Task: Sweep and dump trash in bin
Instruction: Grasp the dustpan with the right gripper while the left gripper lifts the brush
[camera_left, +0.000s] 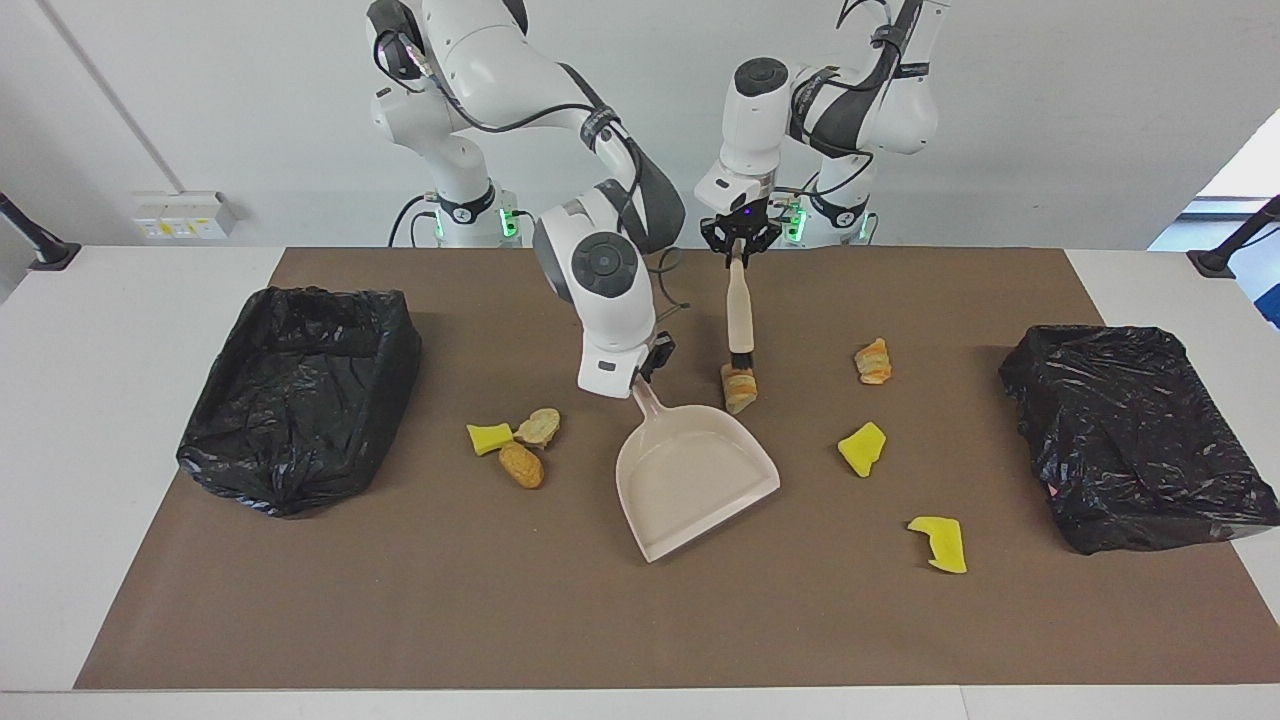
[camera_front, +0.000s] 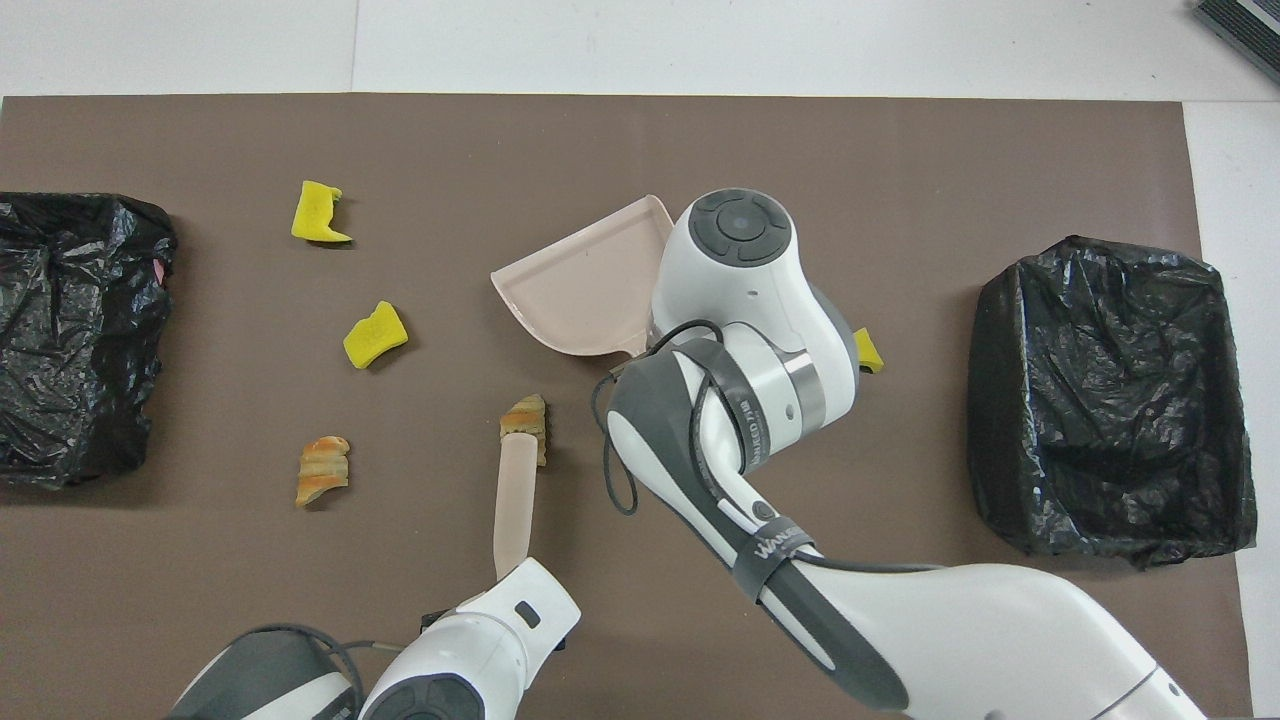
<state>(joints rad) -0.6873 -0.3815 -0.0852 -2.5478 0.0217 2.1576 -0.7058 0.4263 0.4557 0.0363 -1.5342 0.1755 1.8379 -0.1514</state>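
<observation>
You have a white table (camera_left: 120, 330) under a brown mat (camera_left: 640, 620). On the mat: dustpan (camera_left: 690, 480) at centre, black-lined bins at three (camera_left: 1135, 435) and nine o'clock (camera_left: 300, 395), trash scraps (camera_left: 862, 448) scattered between them.

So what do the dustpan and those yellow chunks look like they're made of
The dustpan looks like hard moulded plastic, matte beige: smooth, thin raised rim, one-piece handle. The yellow chunks look like sponge foam, dull and bright yellow with ragged torn edges, though their texture is too fine to confirm.
</observation>
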